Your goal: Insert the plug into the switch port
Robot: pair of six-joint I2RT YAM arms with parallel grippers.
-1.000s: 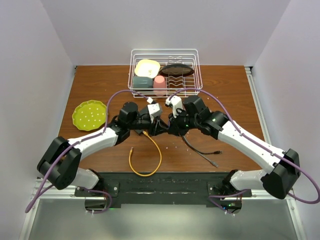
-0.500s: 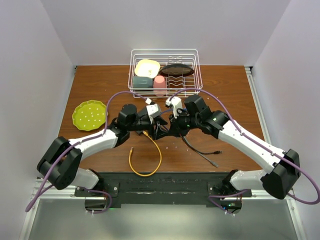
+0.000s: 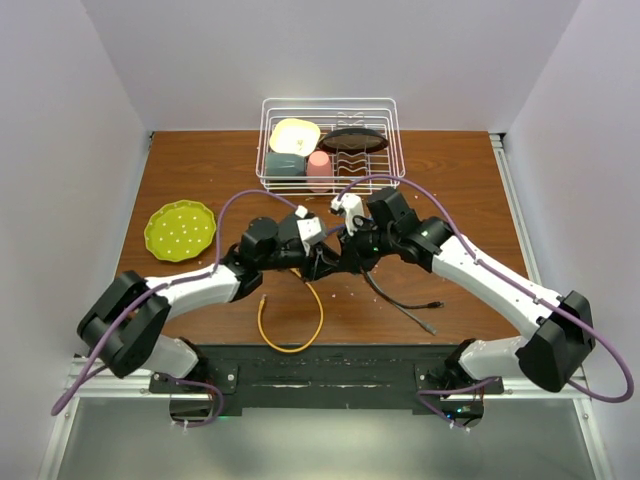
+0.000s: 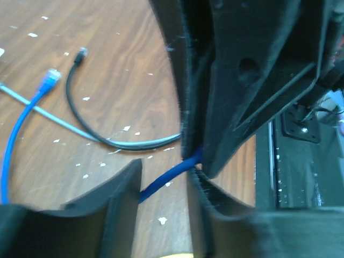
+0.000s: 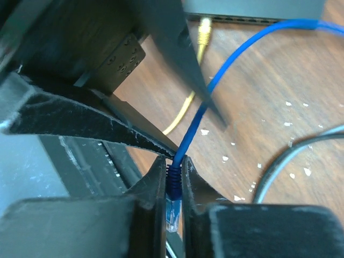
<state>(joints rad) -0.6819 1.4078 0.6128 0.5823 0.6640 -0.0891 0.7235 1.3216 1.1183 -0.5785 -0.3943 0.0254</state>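
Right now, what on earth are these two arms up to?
The two arms meet mid-table over a blue cable. The right arm has its jaws shut on the cable just behind its clear plug. The left arm has its jaws open around the same cable. The dark grey switch lies on the table nearby, and the plug is not in any port yet.

Soft white light comes from overhead and spreads evenly. The brown wooden table (image 3: 450, 190) shows no glare, only faint, short shadows lying under the arms. Seen close up, the black left gripper (image 4: 164, 180) is dark and smeared out of focus, while the wood beyond it, flecked with white specks, looks fairly sharp. The right gripper (image 5: 173, 164) is just as blurred near the lens, and the clear plug (image 5: 172, 212) pinched in it is soft. The wood ahead of it is crisper.
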